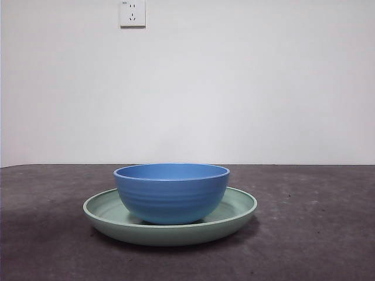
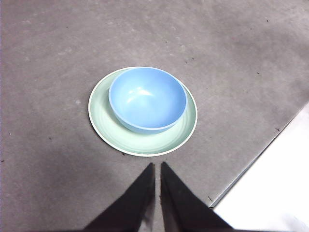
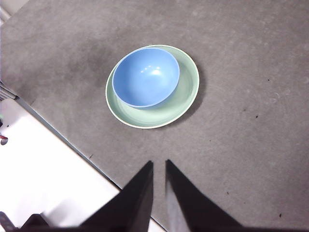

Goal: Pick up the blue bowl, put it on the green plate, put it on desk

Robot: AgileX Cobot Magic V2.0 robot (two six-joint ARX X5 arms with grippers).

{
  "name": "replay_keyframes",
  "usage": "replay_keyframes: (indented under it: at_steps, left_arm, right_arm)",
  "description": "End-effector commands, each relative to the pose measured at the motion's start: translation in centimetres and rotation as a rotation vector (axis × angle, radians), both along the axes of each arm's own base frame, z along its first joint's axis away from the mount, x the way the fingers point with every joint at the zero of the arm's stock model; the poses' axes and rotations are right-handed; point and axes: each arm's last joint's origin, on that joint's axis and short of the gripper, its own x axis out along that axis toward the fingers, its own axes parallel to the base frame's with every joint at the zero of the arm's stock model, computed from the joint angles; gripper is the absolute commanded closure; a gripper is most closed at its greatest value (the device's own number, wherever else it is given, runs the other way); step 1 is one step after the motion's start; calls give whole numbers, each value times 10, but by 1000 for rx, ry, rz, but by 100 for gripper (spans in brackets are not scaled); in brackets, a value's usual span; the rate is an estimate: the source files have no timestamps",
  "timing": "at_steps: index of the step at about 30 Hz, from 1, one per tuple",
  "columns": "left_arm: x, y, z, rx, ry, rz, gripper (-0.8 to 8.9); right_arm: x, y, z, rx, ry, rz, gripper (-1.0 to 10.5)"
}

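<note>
The blue bowl (image 1: 171,193) sits upright and empty inside the green plate (image 1: 234,215), which lies flat on the desk (image 1: 316,234). From above, the bowl (image 2: 147,99) rests a little off-centre on the plate (image 2: 181,135). My left gripper (image 2: 157,165) hangs above the desk, short of the plate and apart from it, jaws shut on nothing. The right wrist view shows the bowl (image 3: 146,76) and plate (image 3: 186,92) too; my right gripper (image 3: 158,162) is also raised clear of them, shut and holding nothing. Neither gripper appears in the front view.
The desk's edge (image 2: 251,166) runs close beside the plate, with pale floor (image 2: 275,193) beyond it. The same edge (image 3: 67,140) shows in the right wrist view. A white wall with a socket (image 1: 132,13) stands behind the desk.
</note>
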Motion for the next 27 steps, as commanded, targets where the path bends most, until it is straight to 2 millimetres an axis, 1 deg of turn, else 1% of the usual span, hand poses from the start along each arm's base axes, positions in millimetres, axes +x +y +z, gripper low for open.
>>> replay_keyframes:
  at_steps: [1,4,8,12,15,18,21,27]
  left_arm:
    - [-1,0,6,-18,-17,-6,794]
    - [-1,1,6,-20,-20,8,794]
    - [4,7,4,-18,-21,104,795]
    - [10,16,-3,-42,-70,253,794]
    - [14,23,-14,-74,-155,346,794]
    - [20,27,-31,-109,-242,423,794]
    - [26,31,-52,-127,-303,479,794]
    - [35,38,-103,-101,-360,554,794]
  right_arm:
    - [0,1,4,4,-22,14,910]
    - [0,1,4,3,-22,14,910]
    - [0,1,4,4,-22,14,910]
    - [0,1,4,4,-22,14,910]
    - [0,1,4,4,-22,14,910]
    - [0,1,4,4,-22,14,910]
    - [0,1,4,4,-22,14,910]
    - [0,1,4,3,-22,14,910]
